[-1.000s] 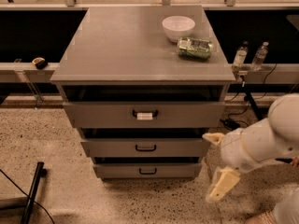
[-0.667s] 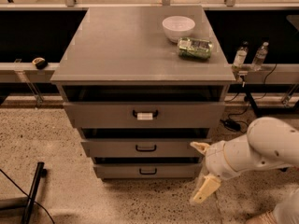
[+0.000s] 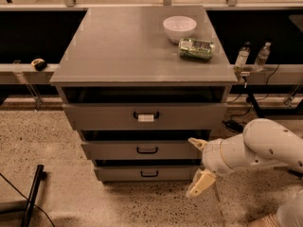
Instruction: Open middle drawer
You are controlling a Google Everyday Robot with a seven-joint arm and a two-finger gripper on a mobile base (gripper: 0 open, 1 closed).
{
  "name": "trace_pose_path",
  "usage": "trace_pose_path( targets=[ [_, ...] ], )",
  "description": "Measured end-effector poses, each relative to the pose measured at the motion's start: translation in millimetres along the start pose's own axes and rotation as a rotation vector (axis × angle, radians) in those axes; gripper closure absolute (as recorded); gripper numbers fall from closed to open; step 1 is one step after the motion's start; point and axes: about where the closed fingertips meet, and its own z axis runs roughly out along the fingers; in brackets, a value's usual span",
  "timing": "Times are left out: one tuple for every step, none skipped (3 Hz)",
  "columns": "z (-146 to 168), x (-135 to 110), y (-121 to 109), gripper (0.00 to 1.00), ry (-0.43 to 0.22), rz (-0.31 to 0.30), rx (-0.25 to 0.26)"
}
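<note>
Cream-fingered, the gripper [image 3: 199, 163] hangs wide open and empty by the middle drawer [image 3: 113, 150], likely lining up for its black handle [image 3: 147, 150].

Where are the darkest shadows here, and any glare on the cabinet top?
Camera view: darkest in the gaps above each drawer, the middle drawer included, and in the recesses either side; the cabinet top is evenly lit, no glare; the open claw, by the middle drawer's right end, brightly lit.

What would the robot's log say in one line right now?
task: open middle drawer | end effector: open, right of its handle, not touching | cabinet top: white bowl, green packet
</note>
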Motion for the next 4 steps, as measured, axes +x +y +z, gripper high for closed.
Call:
trace_pose_path(
  targets=[
    [39,6,-25,0.0,-0.07,-0.11,0.019],
    [67,16,-46,0.0,-0.204,-0.195,0.044],
    [94,31,-46,0.0,-0.254,-0.24,0.038],
    [97,39,-49,0.0,-0.124,-0.269,0.035]
  ],
)
